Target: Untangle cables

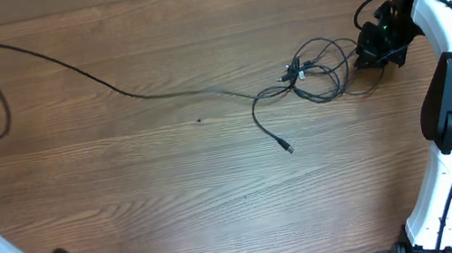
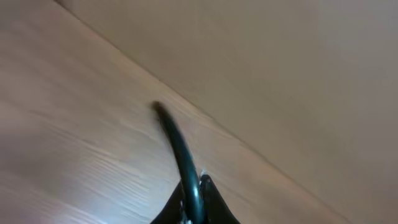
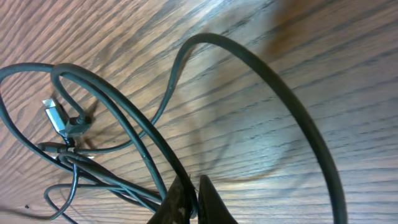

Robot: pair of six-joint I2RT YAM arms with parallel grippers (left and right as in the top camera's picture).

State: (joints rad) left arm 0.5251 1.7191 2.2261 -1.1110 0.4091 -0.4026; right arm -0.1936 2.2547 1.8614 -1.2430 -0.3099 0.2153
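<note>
1. Open wood stretches across the middle and near side of the bench (image 1: 177, 217). In the left wrist view its edge runs diagonally, close beyond the left pincer (image 2: 194, 208).
2. The cables (image 1: 313, 70) form a loose knot of thin black loops at the far right, with one plug end (image 1: 286, 146) lying nearer.
3. A long strand (image 1: 60, 71) reaches the far left corner, where the left pincer is clamped on it.
4. The right pincer (image 3: 189, 202) is clamped on loops just right of the knot.

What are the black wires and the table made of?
The cables look like smooth black rubber or plastic, bending in soft loops. One plug tip gleams silver, likely metal. The table shows brown grain lines: wood or wood-look laminate.
</note>
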